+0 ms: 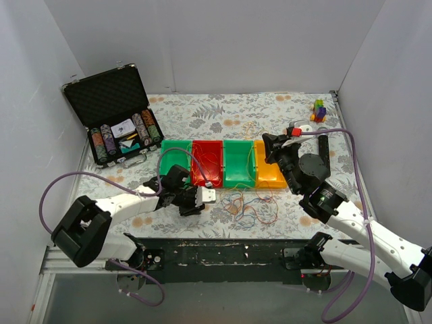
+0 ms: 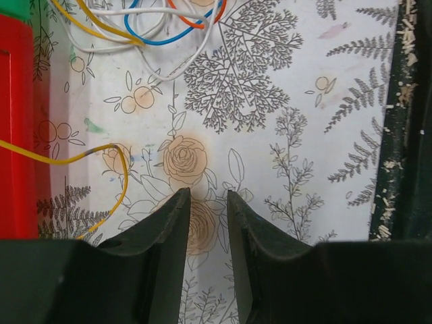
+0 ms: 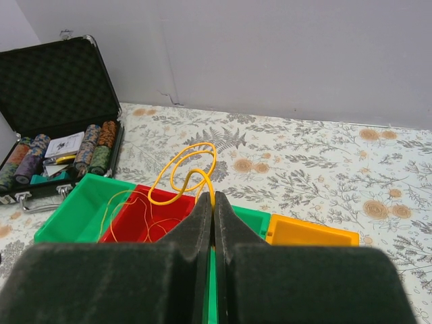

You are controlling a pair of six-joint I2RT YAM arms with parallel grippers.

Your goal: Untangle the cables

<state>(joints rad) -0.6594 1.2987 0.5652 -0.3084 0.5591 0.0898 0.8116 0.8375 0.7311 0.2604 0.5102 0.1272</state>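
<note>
The cables [image 1: 250,206] lie as a loose clump of orange, red, blue and yellow loops on the flowered cloth in front of the bins; the left wrist view shows their edge [image 2: 162,30]. My left gripper [image 1: 206,198] sits low just left of the clump, near the red bin [image 1: 207,163]. Its jaws [image 2: 206,196] stand a little apart with only cloth between them, and a yellow cable [image 2: 101,152] curves to their left. My right gripper [image 1: 270,144] hovers above the bins, shut [image 3: 213,197] on a looped yellow cable [image 3: 192,169]. A thin yellow strand lies in the red bin [image 3: 145,216].
A row of bins stands mid-table: green [image 1: 177,155], red, green [image 1: 237,165], orange [image 1: 268,174]. An open black case of poker chips [image 1: 115,115] is at the back left and a small block toy [image 1: 318,110] at the back right. The table's dark front rail [image 2: 405,135] runs close by the left gripper.
</note>
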